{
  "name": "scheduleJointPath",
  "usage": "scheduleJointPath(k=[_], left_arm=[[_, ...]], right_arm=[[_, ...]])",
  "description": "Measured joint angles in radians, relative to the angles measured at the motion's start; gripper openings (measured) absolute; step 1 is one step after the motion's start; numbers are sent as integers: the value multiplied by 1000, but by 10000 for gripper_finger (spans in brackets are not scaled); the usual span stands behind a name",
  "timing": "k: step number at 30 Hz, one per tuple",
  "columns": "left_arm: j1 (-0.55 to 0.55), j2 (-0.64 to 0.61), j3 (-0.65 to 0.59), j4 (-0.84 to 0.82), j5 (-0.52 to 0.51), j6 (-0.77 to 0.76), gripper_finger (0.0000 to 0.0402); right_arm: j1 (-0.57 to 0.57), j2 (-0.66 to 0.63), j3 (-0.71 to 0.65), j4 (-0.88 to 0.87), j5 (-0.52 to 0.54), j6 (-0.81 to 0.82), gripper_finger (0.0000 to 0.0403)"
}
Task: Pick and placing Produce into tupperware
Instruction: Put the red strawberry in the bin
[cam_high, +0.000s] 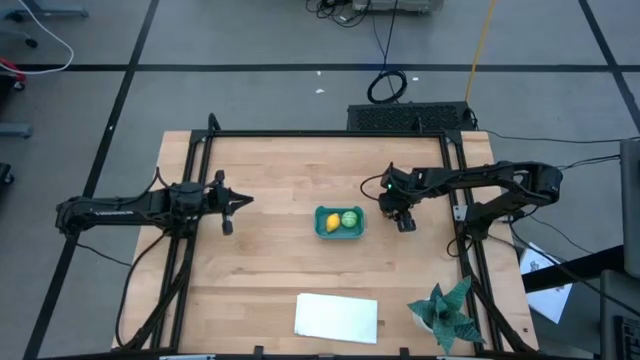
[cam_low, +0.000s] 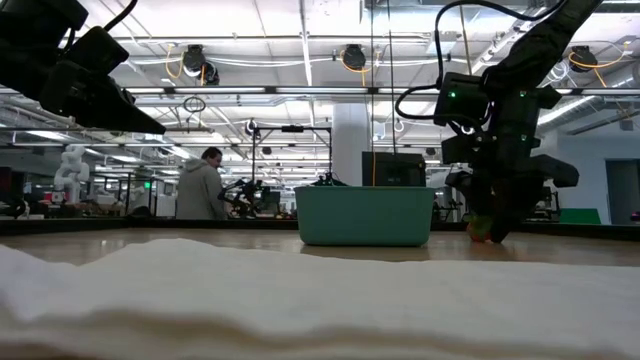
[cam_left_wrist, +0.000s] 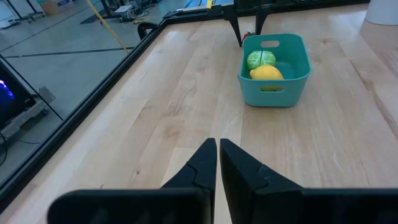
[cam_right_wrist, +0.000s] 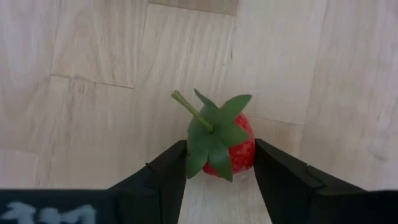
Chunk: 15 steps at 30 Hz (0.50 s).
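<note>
The teal tub (cam_high: 320, 213) stands in the middle of the table and holds a yellow lemon-like piece (cam_high: 332, 223) and a light green ball (cam_high: 351, 218); both also show in the left wrist view, the lemon-like piece (cam_left_wrist: 266, 73) and the ball (cam_left_wrist: 260, 59). A small red strawberry-like piece with green leaves and a stem (cam_right_wrist: 221, 140) lies on the wood just right of the tub. My right gripper (cam_high: 405, 222) is down over it, shut on it. My left gripper (cam_left_wrist: 217, 163) is shut and empty, above the table left of the tub. My right gripper pinches the red piece's two opposite sides (cam_right_wrist: 249, 149) between its two fingers, just below the leaves. The fingers come from above, pointing down. In the low view the red piece (cam_low: 480, 232) is at the table top, leaves and stem up.
A flat white rectangle (cam_high: 337, 317) lies near the front edge. A spiky teal-green plant (cam_high: 445, 310) stands at the front right corner. A dark frame (cam_high: 300, 134) runs around the table. A person (cam_low: 200, 185) stands in the room far behind.
</note>
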Motion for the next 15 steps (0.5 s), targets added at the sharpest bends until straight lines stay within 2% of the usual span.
scheduleJointPath(k=[11,15], left_arm=[[0,0,0,-1,0,0,26],[0,0,0,-1,0,0,26]], right_arm=[[0,0,0,20,5,-48,240],[0,0,-1,28,5,-56,250]])
